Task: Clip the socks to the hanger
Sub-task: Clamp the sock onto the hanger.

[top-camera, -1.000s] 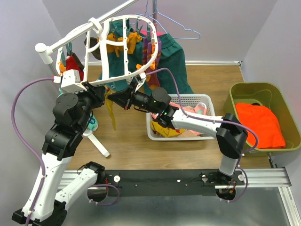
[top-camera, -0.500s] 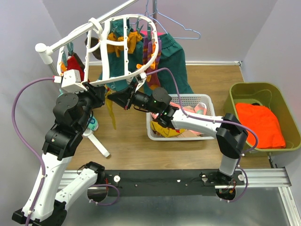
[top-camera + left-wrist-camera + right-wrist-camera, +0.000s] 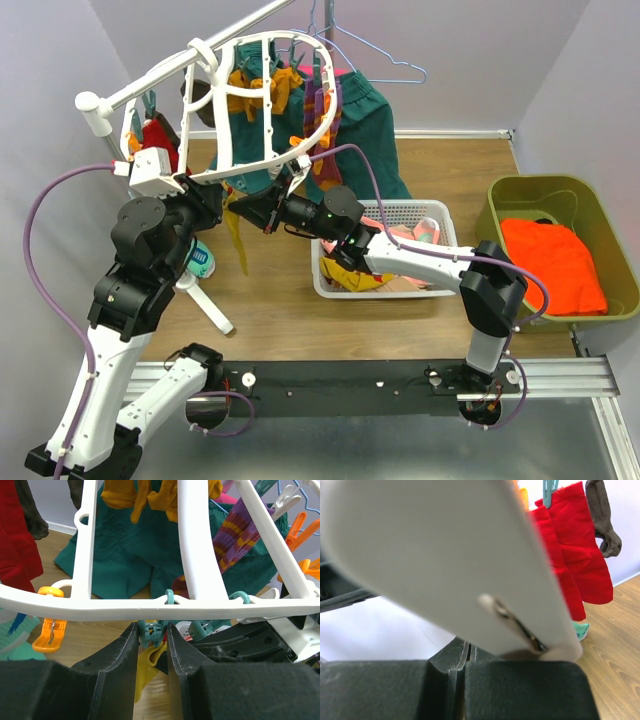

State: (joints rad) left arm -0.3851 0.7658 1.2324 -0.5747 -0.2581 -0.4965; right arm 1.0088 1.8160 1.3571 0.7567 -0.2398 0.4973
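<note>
The hanger point(image 3: 100, 607) hangs tilted from a white rail point(image 3: 92, 103) at the far left of the scene, above the wooden floor. Socks already clipped to it include a red sock point(image 3: 570, 555) at its left end, a mustard pair point(image 3: 150, 495) on its far side, and a purple striped sock point(image 3: 240, 530) to the right. On the near rim, a teal clip point(image 3: 150, 635) hangs from its ring, with an orange clip point(image 3: 49, 632) further left on the same rim. The left gripper point(image 3: 152, 628) is clamped on the teal clip, one finger pressed against each side. A mustard sock point(image 3: 237, 243) hangs down directly below this clip, between the two grippers. The right gripper point(image 3: 462, 662) sits just beside the left one under the rim, fingers pressed together; the rim blocks its wrist view, so whether fabric is pinched between them cannot be told. A green garment point(image 3: 130, 560) hangs behind the hanger. To the right, a white basket point(image 3: 400, 212) holds more socks point(image 3: 425, 232). Well apart at the far right, a green bin point(image 3: 520, 195) holds an orange cloth point(image 3: 552, 262).
</note>
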